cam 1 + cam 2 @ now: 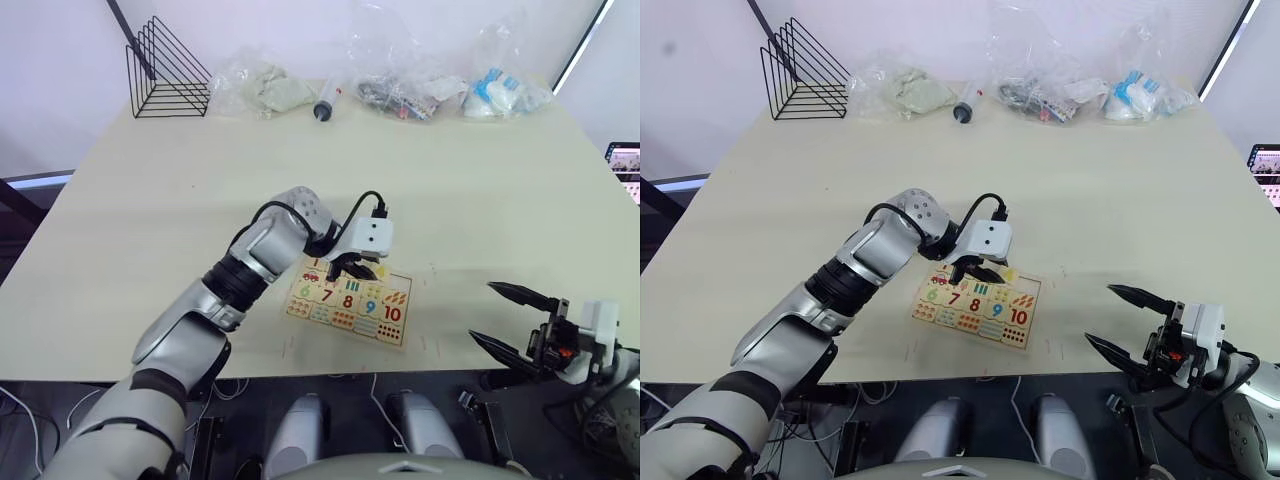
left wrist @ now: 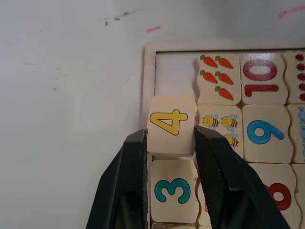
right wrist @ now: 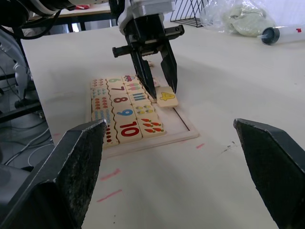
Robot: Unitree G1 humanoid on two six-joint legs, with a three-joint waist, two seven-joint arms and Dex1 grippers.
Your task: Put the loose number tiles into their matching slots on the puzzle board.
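The puzzle board [image 1: 388, 327] lies near the table's front edge, with numbers 6 to 10 and counting pictures in place. My left gripper [image 2: 170, 138] is shut on a loose number tile, the yellow 4 [image 2: 171, 125]. It holds the tile tilted over the upper row, partly on the board's rim [image 2: 149, 71]. The 3 tile [image 2: 172, 190] sits in its slot beside it. An empty slot [image 2: 175, 74] shows on the other side, next to the carrots picture. In the right wrist view the 4 tile [image 3: 166, 97] sits between the left gripper's fingertips. My right gripper [image 1: 482, 311] hangs open over the table's front right, empty.
A black wire rack [image 1: 165, 75], several plastic bags [image 1: 405, 88] and a syringe [image 1: 328, 103] line the far edge of the table. Pink marks [image 3: 110, 174] dot the tabletop around the board.
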